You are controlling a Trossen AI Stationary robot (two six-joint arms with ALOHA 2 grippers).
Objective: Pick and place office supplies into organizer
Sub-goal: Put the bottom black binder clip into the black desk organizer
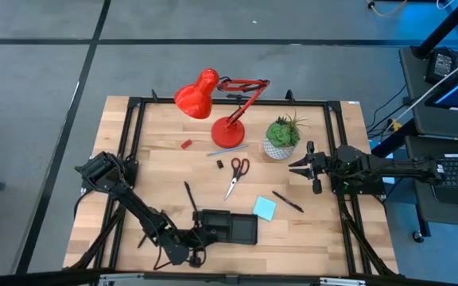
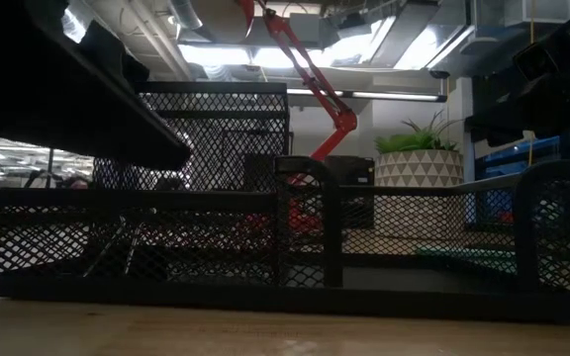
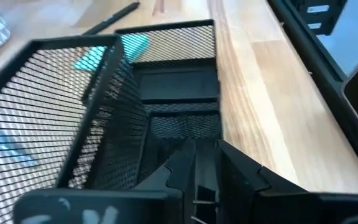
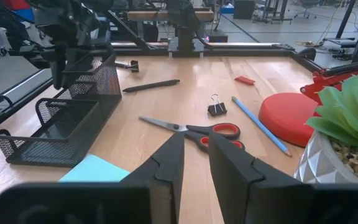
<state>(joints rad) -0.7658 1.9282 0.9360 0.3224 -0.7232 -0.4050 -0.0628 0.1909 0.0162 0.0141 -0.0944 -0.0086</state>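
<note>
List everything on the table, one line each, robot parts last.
black mesh compartment organizer: one, black, near edge of the table
red-handled scissors: one, red and silver, table centre
light blue square sticky-note pad: one, light blue, beside the organizer
thin dark pens: two, black, one on each side of the scissors
blue pencil: one, blue, by the lamp base
small black binder clip: one, black, next to the scissors
tiny red piece: one, red, far left
red desk lamp: one, red, far side
green potted plant: one, green in a white pot, far right
left hand: over the organizer's end
right hand: beside the plant

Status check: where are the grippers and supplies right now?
Left gripper over organizer, empty. Right gripper parked by plant. Scissors, sticky pad on table.
</note>
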